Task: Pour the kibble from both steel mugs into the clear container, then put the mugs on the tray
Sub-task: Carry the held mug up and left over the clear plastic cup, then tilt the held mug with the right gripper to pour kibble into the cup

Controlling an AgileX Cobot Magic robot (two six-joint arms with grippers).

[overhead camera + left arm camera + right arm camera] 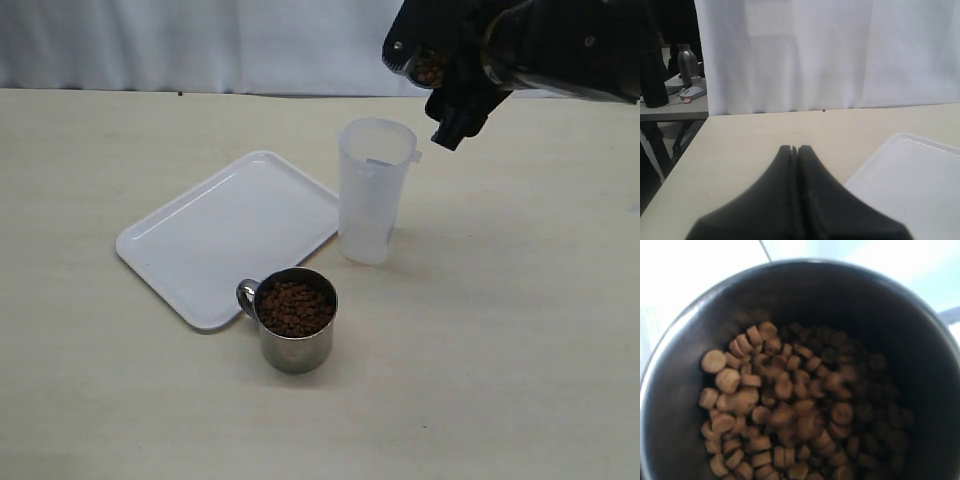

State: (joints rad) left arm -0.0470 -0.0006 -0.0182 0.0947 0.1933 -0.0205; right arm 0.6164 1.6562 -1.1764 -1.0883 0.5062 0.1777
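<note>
One steel mug (295, 340) stands on the table in front of the white tray (230, 235), nearly full of brown kibble (294, 307). The second steel mug (412, 60) is held up in the air, tilted, by my right gripper (442, 88), just above and to the right of the clear container (372, 190), which looks empty. The right wrist view looks straight into that mug (805, 295) at its kibble (785, 410); the fingers are hidden there. My left gripper (795, 149) is shut on nothing, high over the table beside the tray (910, 185).
A white curtain hangs behind the table. In the left wrist view the table's edge runs along one side, and beyond it a lower side table carries a steel bottle (687, 62) and small items.
</note>
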